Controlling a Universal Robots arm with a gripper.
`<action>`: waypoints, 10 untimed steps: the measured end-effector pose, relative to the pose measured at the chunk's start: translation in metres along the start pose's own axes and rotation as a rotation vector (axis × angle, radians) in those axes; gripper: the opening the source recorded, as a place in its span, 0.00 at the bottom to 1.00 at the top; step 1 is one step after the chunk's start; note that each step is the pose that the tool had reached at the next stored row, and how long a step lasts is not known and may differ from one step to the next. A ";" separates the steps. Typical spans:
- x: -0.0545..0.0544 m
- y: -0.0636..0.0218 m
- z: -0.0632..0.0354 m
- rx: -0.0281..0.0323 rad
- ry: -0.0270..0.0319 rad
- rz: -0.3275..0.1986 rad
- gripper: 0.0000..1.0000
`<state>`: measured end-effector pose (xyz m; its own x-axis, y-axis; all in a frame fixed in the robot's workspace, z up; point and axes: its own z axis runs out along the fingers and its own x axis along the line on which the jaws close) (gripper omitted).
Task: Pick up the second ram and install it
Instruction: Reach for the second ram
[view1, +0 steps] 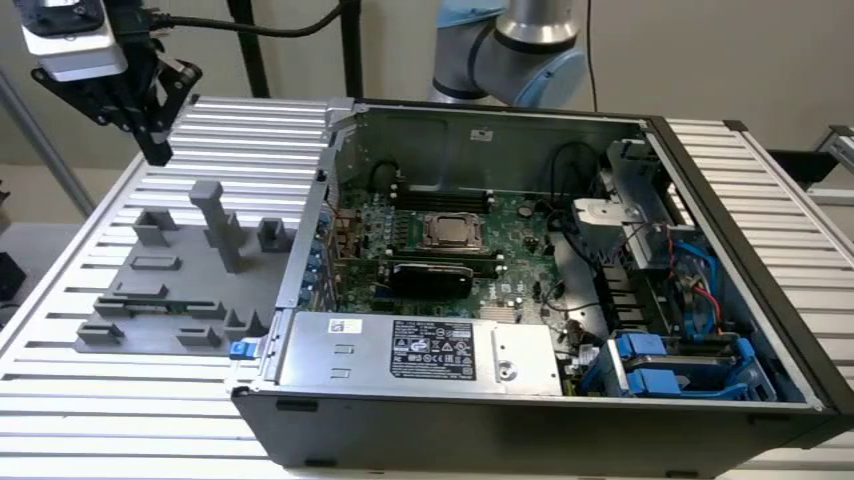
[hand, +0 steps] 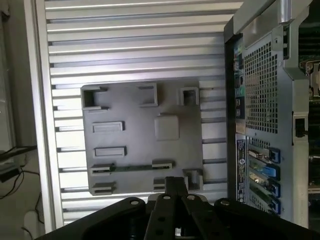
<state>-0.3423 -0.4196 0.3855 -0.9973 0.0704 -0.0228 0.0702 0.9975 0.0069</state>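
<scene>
The second ram (hand: 132, 169), a slim green stick, lies on edge between two small blocks of the grey holder plate (hand: 135, 107). In the exterior view the ram (view1: 151, 306) sits near the front of the holder plate (view1: 134, 265), at the exterior view's left of the open computer case (view1: 307, 240). My gripper (view1: 158, 153) hangs high above the slatted table behind the plate, well clear of the ram. In the wrist view the gripper (hand: 175, 182) looks down beside the ram's end of the plate, shut, with nothing in it. The motherboard (view1: 521, 215) lies inside the case, with its long dark slots (view1: 447, 197) at the back.
A tall grey post rises from the holder plate. The case's metal side wall (view1: 327, 170) stands between the plate and the motherboard. A power supply (view1: 427, 350) fills the case's front, and cables and blue drive bays (view1: 674, 365) fill the exterior view's right.
</scene>
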 end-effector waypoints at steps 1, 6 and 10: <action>0.004 -0.0007 0.0008 0.0005 0.0000 0.000 0.00; 0.027 -0.0031 0.0061 0.0017 0.0001 0.000 0.00; 0.045 -0.0046 0.0117 0.0019 0.0001 0.000 0.00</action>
<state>-0.3876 -0.4209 0.3727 -0.9973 0.0702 -0.0227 0.0701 0.9975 0.0050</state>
